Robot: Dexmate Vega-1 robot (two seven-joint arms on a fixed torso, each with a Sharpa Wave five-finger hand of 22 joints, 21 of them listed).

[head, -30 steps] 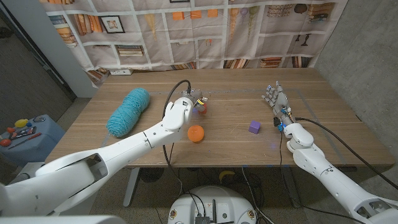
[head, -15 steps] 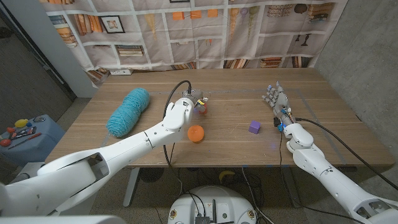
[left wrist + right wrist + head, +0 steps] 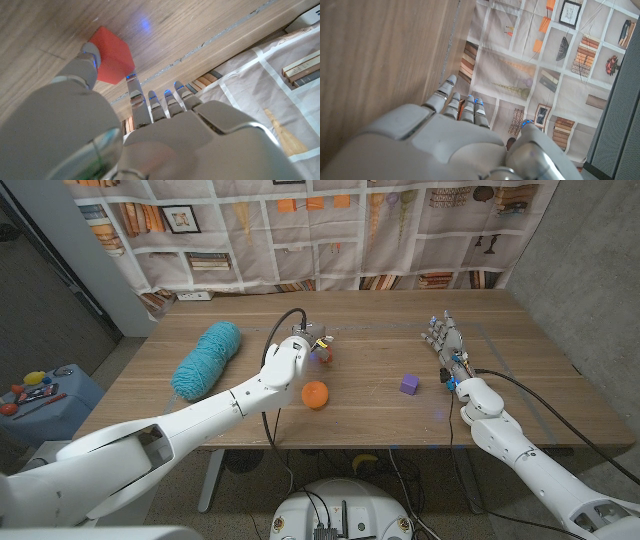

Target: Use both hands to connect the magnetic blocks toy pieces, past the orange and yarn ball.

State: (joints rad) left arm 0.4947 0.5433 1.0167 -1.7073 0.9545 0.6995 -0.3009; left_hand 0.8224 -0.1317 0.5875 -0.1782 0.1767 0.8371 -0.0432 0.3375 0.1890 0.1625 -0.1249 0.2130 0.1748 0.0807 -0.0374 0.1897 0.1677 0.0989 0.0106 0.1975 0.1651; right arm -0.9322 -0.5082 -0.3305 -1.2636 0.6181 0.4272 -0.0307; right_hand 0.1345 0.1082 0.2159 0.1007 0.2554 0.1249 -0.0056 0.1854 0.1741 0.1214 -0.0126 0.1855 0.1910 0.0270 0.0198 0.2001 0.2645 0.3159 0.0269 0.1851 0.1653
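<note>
A red magnetic block (image 3: 112,60) sits on the wooden table (image 3: 380,330) past the orange (image 3: 315,394). My left hand (image 3: 312,345) is on the red block (image 3: 322,357). Its thumb (image 3: 88,54) touches one side, but the block is not yet pinched and the fingers stay straight. A purple block (image 3: 409,384) lies apart to the right. My right hand (image 3: 445,340) stands beyond it, fingers (image 3: 451,95) spread and holding nothing. The teal yarn ball (image 3: 207,358) lies at the left.
A black cable (image 3: 285,320) loops over the left wrist. The table's far edge meets a cloth printed with bookshelves (image 3: 330,230). Bare wood lies between the two blocks and along the front edge.
My left hand has settled a little closer over the red block, hiding more of it. The right hand, purple block, orange and yarn have not moved.
</note>
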